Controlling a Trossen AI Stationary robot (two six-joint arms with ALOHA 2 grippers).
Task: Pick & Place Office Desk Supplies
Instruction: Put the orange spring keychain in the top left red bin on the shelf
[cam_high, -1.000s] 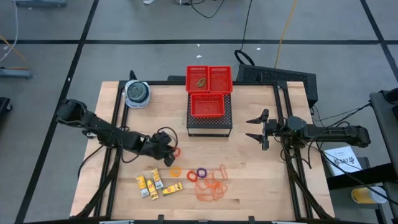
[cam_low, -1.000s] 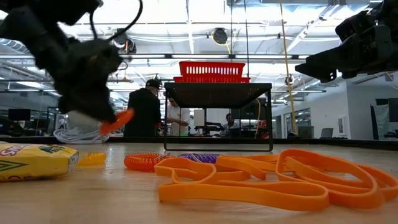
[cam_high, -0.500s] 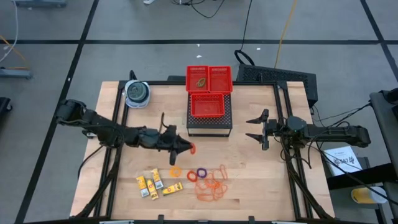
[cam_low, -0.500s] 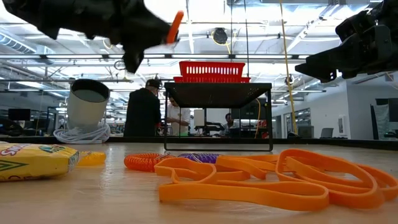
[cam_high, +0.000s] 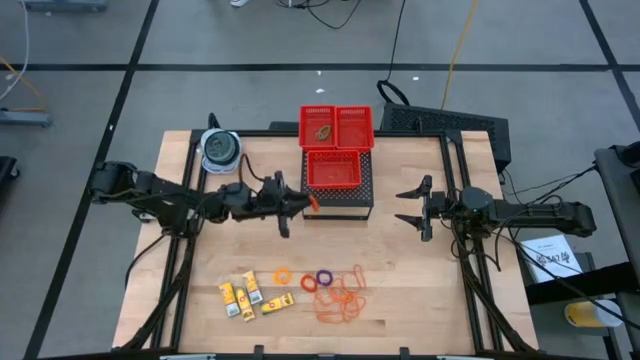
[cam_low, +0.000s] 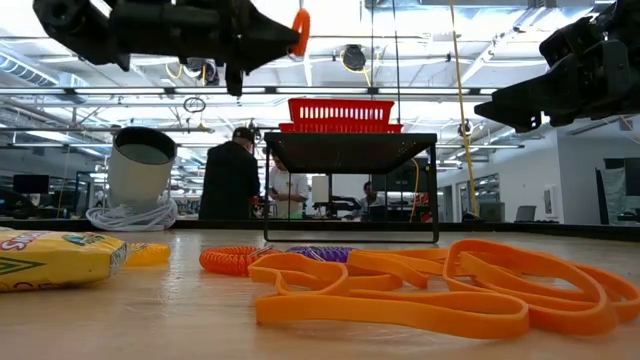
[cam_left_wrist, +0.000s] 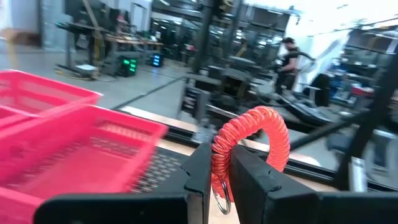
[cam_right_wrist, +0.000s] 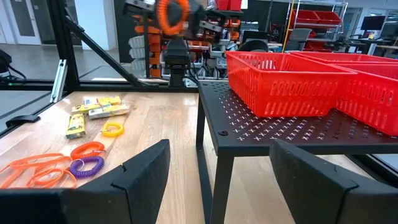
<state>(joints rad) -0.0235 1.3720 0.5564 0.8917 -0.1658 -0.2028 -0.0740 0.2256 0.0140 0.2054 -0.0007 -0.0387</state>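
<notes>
One coiled red ring (cam_left_wrist: 252, 146) is in transit: the left gripper (cam_high: 305, 203) has it pinched between nearly closed fingers, raised off the counter (cam_high: 420, 290) and right at the left edge of the front red basket (cam_high: 334, 170), which sits on a black perforated stand (cam_high: 337, 207). My reading is that the drop has not happened yet — the ring is beside the basket, not over it.

Most of the work looks left. On the near part of the counter lie a yellow ring (cam_high: 283, 275), a red-orange ring (cam_high: 308, 284), a purple ring (cam_high: 324, 277), a tangle of orange rubber bands (cam_high: 340, 297) and three yellow packets (cam_high: 248, 296). Of the two rear baskets (cam_high: 336, 126), the left one holds some brownish item; what it is I cannot tell. The front basket appears empty from above, though its mesh floor makes small things hard to rule out.

The right gripper (cam_high: 414, 206) waits with fingers spread wide and empty, just right of the stand. A blue-grey container (cam_high: 220, 150) stands at the far left corner — its contents are not readable. The low view cuts off the basket interiors entirely.
</notes>
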